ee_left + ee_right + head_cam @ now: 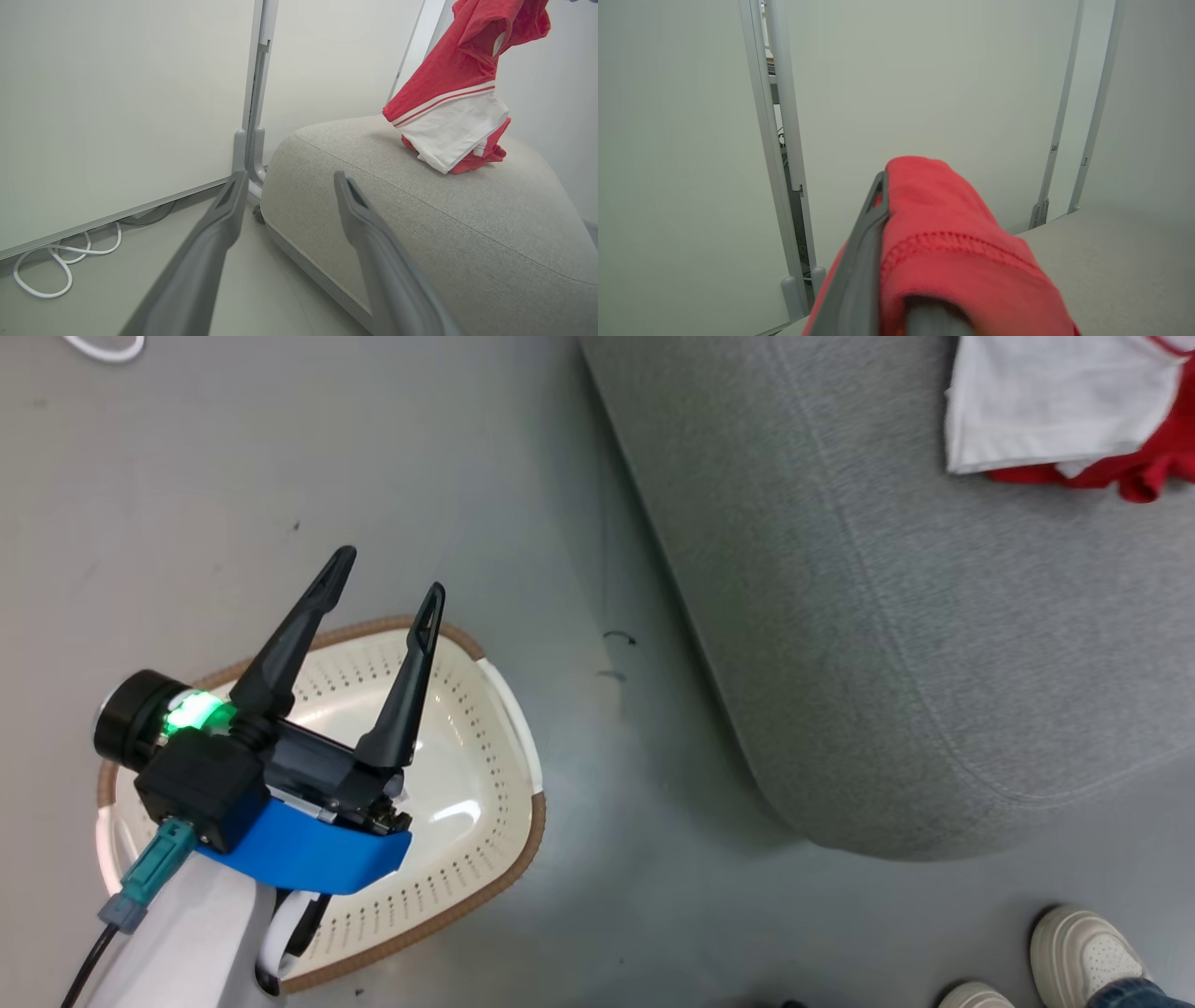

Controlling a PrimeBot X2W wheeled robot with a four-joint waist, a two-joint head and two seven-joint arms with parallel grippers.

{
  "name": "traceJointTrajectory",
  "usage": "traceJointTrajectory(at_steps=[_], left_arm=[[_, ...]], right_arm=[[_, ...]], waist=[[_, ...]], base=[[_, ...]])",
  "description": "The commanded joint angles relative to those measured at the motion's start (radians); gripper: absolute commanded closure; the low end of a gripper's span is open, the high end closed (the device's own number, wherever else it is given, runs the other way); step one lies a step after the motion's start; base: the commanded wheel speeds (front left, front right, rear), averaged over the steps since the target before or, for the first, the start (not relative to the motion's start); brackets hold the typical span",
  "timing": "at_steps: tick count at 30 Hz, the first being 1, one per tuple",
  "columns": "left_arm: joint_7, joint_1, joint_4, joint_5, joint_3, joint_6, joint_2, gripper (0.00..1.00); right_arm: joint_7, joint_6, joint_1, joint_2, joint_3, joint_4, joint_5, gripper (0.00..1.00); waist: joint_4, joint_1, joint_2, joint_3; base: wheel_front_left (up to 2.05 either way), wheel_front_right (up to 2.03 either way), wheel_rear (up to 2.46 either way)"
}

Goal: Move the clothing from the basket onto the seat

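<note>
Clothing [444, 93]: red, gripped by right fingers [859, 270], lower end resting on seat [420, 224]. Left fingers [293, 639]: spread, empty, over basket [485, 756].

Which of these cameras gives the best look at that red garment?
The left wrist view: the red garment hangs in plain sight, stripes and white panel clear, its lower end on the grey seat. The head view catches just a corner; the right wrist view, a blurred red fold up close.

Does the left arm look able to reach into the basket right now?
Probably yes: the left gripper hovers open above the basket with nothing between them, though its fingers point toward the seat and would need tipping down.
</note>
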Motion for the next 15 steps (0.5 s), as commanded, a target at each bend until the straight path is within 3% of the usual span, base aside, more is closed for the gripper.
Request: traceJointTrajectory(at_steps=[1,10,11,12,13,15], left_arm=[[-0.005,-0.022,-0.015,0.008,0.001,-0.001,0.009,0.0],[-0.003,-0.052,-0.059,0.015,-0.005,-0.001,0.031,0.0],[-0.003,-0.055,-0.059,0.014,-0.008,-0.001,0.032,0.0],[-0.003,-0.057,-0.059,0.012,-0.006,-0.001,0.033,0.0],[-0.003,-0.058,-0.059,0.01,-0.005,-0.001,0.033,0.0],[-0.003,-0.061,-0.057,0.007,-0.006,-0.001,0.033,0.0]], right_arm=[[-0.009,0.001,-0.014,-0.006,-0.021,0.009,-0.021,1.0],[-0.05,0.001,0.058,0.022,-0.12,0.149,-0.114,1.0],[-0.052,0.001,0.064,0.026,-0.121,0.168,-0.126,0.78],[-0.051,0.001,0.073,0.029,-0.113,0.188,-0.139,0.35],[-0.041,0.001,0.08,0.034,-0.109,0.211,-0.144,0.0],[-0.031,0.001,0.086,0.029,-0.102,0.247,-0.162,0.0]], waist=[[0.032,-0.0002,0.0,0.055],[0.062,-0.0002,0.0,0.14],[0.065,-0.0002,0.0,0.143],[0.067,-0.0002,0.0,0.145],[0.069,-0.0002,0.0,0.146],[0.072,-0.0002,0.0,0.146]], base=[[0.0,0.0,0.0],[0.0,0.0,0.0],[0.0,0.0,0.0],[0.0,0.0,0.0],[0.0,0.0,0.0],[0.0,0.0,0.0]])
